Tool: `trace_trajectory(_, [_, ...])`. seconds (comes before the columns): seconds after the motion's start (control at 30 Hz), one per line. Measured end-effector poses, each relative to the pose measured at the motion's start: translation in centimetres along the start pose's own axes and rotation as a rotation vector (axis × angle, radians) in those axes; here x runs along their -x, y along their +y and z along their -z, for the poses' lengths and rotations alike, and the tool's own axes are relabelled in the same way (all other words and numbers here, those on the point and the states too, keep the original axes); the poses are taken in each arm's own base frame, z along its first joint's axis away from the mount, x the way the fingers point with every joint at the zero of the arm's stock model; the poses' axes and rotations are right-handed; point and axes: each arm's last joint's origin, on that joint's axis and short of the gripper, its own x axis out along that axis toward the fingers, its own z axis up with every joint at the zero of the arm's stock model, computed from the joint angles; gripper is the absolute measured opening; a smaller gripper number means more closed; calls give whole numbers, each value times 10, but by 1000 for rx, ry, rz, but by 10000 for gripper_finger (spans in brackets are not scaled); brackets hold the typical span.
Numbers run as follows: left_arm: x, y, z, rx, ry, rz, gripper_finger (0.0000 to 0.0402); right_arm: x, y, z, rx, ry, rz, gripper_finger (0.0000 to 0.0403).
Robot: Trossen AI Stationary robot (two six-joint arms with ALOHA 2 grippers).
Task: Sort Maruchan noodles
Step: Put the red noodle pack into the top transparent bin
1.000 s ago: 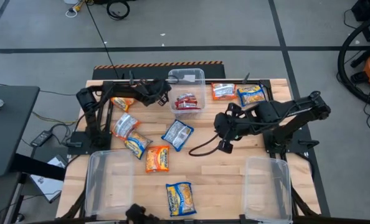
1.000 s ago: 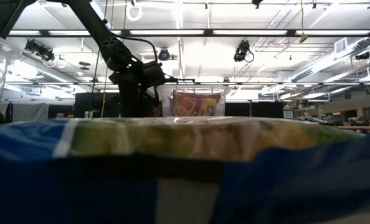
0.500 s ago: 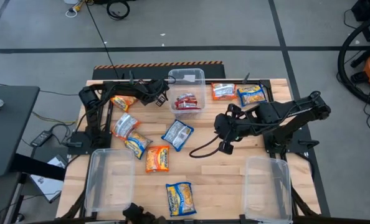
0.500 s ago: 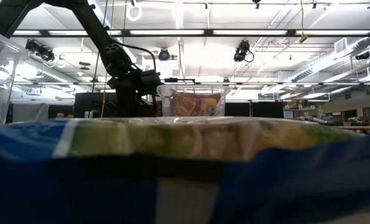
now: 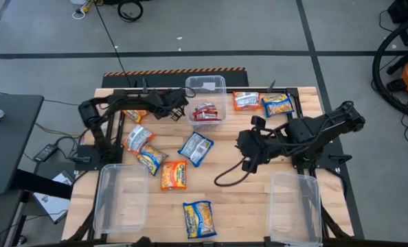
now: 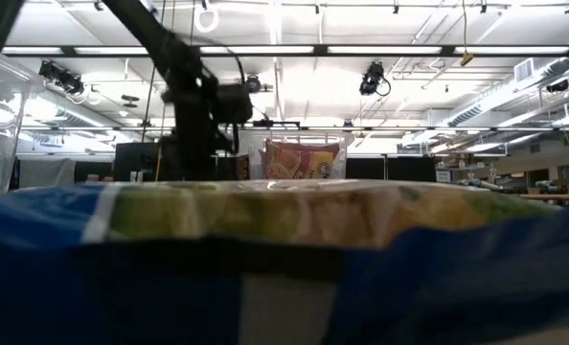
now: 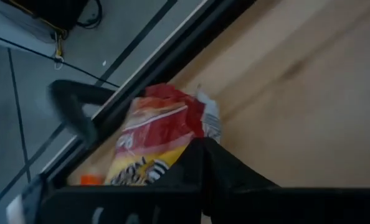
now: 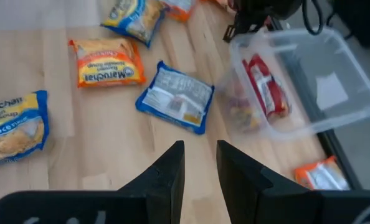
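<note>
My left gripper [image 5: 180, 106] [image 7: 203, 146] is up beside the clear far bin [image 5: 207, 88], shut at the edge of a red Maruchan packet [image 7: 157, 130] near the table's far edge; the arm hides that packet from above. My right gripper [image 5: 248, 152] [image 8: 200, 155] hangs open over the table's middle, with nothing between its fingers. Loose packets lie flat on the wood: blue ones [image 5: 196, 147] [image 5: 151, 159] [image 5: 199, 218], an orange one [image 5: 174, 175] and a red one [image 5: 134, 113]. Red packets [image 5: 205, 113] lie in the far bin. My left gripper has its shut fingertips at the red packet's near edge, beside the crimped end [image 7: 207, 121]. The fingers slant down toward the far edge and hide the place of contact. The packet shows over the dark edge rail and seems raised off the wood.
Clear bins stand at the near left [image 5: 120, 199] and near right [image 5: 295, 199]. An orange packet [image 5: 246, 100] and a blue one [image 5: 277, 104] lie at the far right. A blue and yellow packet [image 6: 284, 259] fills the low view's foreground. A blue and yellow packet lies at near centre.
My left gripper has shut and risen beside the far bin. The loose packets on the table have stayed where they were.
</note>
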Motion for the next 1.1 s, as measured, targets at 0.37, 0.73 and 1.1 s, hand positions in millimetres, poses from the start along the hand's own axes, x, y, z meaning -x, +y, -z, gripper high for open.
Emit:
trace_trajectory(0.37, [130,37,33,19,-119,188,2,8,16,-3,43,-89,-66,98])
trace_trajectory(0.73, [216,57,72,-147,-412,478,1,-39,28,-14,172,-349,-113,110])
trace_trajectory(1.1, [245,4,78,-424,-608,692,1,-112,2,2,126,-498,-158,222])
